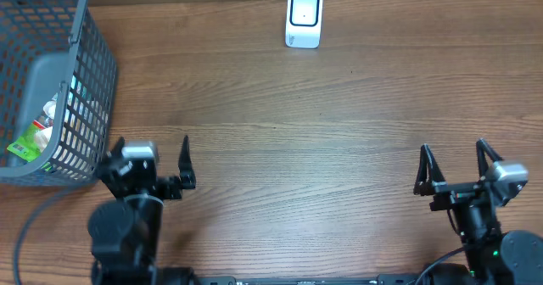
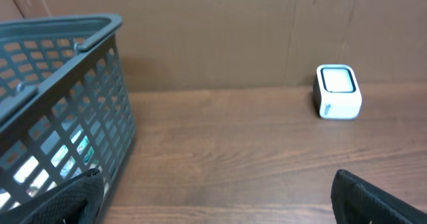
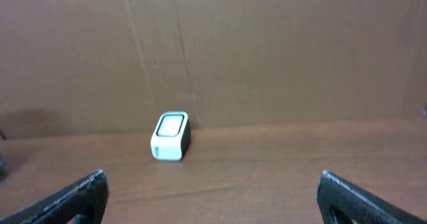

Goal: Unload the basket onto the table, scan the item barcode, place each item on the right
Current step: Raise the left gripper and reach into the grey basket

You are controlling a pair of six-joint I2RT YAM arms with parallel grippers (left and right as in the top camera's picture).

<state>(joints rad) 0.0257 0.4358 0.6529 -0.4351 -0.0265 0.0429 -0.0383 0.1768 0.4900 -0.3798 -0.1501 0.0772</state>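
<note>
Two grippers, one scanner, one basket: that is the full count on the wooden table (image 1: 280, 107). The goods inside the basket are too hidden behind its mesh to number.

The left gripper (image 1: 151, 145) stands with its jaws spread wide, nothing between them and nothing gripped. From its own wrist camera, the left gripper (image 2: 220, 204) shows only bare wood in the gap. The right gripper (image 1: 453, 149) is likewise spread as far as it goes and holds nothing. Seen from its own wrist, the right gripper (image 3: 213, 201) again frames table, with the white scanner beyond.

The single white scanner (image 1: 304, 18) sits upright well ahead of both pairs of jaws, close to the brown cardboard backdrop (image 3: 267, 51). It lies forward and to the right of the left jaws (image 2: 338, 91), and forward and to the left of the right jaws (image 3: 171, 136).

The one grey mesh basket (image 1: 93, 90) stands just to the outer left of the left jaws. Its wall (image 2: 67, 84) rises close beside the left finger, though whether the two touch cannot be told.

Inside the basket lies a green-and-white packet (image 1: 27, 139), with pale teal packaging (image 2: 67, 157) glimpsed through the mesh. Neither is within either pair of jaws.
</note>
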